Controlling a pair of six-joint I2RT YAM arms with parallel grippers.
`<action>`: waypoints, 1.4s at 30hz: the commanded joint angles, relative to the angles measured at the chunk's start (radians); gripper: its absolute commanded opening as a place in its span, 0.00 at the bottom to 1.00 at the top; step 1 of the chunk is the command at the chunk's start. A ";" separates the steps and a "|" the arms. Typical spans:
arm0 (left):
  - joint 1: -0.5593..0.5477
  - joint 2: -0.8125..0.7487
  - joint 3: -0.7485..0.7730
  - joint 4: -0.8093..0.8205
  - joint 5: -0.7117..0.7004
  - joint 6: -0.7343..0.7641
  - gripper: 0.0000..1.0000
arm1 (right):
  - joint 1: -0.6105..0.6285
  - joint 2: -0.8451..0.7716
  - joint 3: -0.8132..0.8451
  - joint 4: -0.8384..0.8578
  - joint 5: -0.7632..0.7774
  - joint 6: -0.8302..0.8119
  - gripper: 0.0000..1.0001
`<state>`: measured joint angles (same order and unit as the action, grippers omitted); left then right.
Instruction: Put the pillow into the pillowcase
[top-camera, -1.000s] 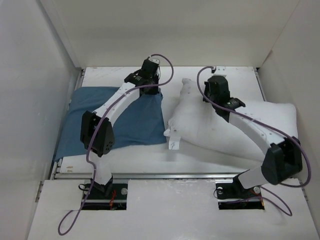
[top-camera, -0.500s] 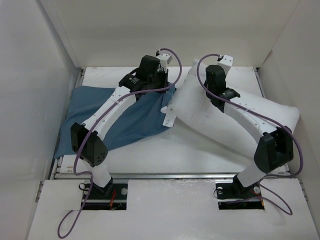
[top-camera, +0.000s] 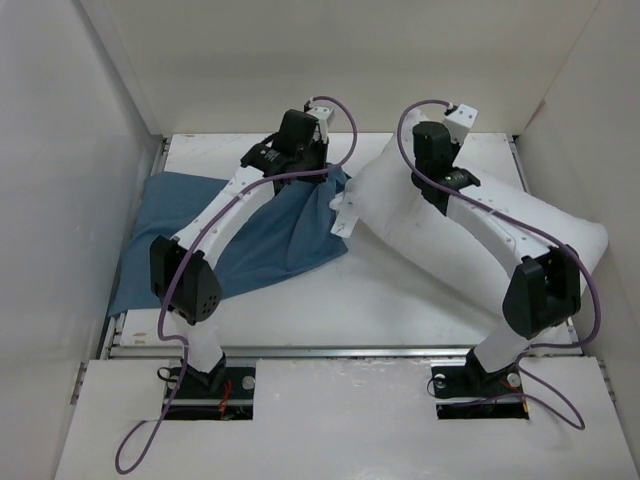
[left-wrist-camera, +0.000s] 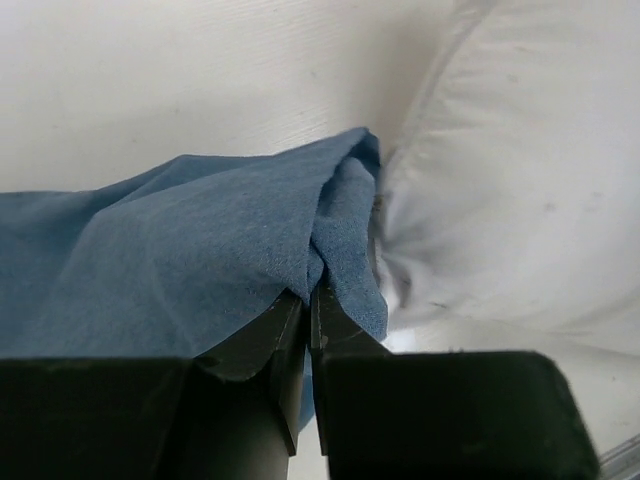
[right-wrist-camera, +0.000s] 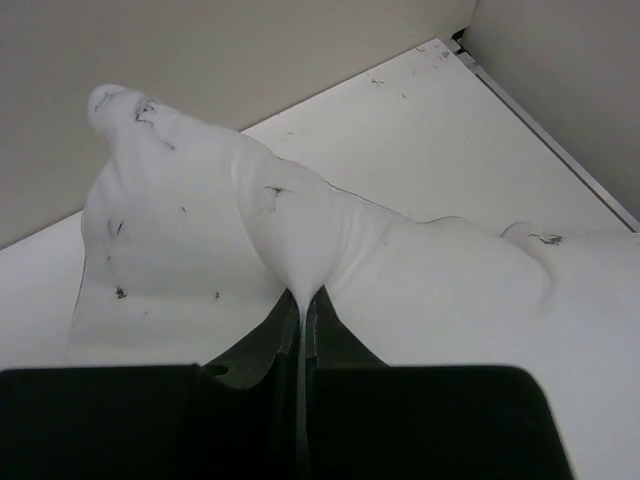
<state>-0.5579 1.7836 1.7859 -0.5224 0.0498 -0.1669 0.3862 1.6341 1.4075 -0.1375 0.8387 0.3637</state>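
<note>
The slate-blue pillowcase (top-camera: 250, 235) lies wrinkled on the left of the table, its right corner lifted. My left gripper (top-camera: 318, 168) is shut on that raised blue edge (left-wrist-camera: 330, 240), seen pinched between the jaws in the left wrist view. The plump white pillow (top-camera: 480, 250) lies on the right, its left end raised, with a small white tag (top-camera: 343, 222) hanging at its near-left corner. My right gripper (top-camera: 432, 172) is shut on a fold of pillow fabric (right-wrist-camera: 300, 250). The pillow's raised end touches the lifted pillowcase edge (left-wrist-camera: 385, 215).
White walls (top-camera: 120, 110) enclose the table on the left, back and right. A metal rail (top-camera: 330, 350) runs along the table's near edge, in front of the arm bases. Purple cables (top-camera: 345, 125) loop above both wrists.
Both grippers have lifted their cloth and moved slightly right. The pillow's left end rose and shifted back; the pillowcase corner was pulled up and to the right against it.
</note>
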 joint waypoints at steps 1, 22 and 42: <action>0.030 0.017 0.049 -0.011 0.004 -0.017 0.04 | -0.009 -0.022 0.087 0.015 0.073 0.004 0.00; 0.015 0.050 -0.089 0.002 -0.042 -0.080 0.24 | -0.105 0.103 0.268 -0.194 0.120 0.090 0.00; -0.163 0.370 0.022 -0.005 -0.436 -0.198 0.46 | -0.136 0.219 0.436 -0.307 0.028 0.060 0.00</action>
<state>-0.7261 2.1208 1.7271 -0.5106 -0.2325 -0.3252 0.2535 1.8359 1.7668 -0.4397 0.8375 0.4412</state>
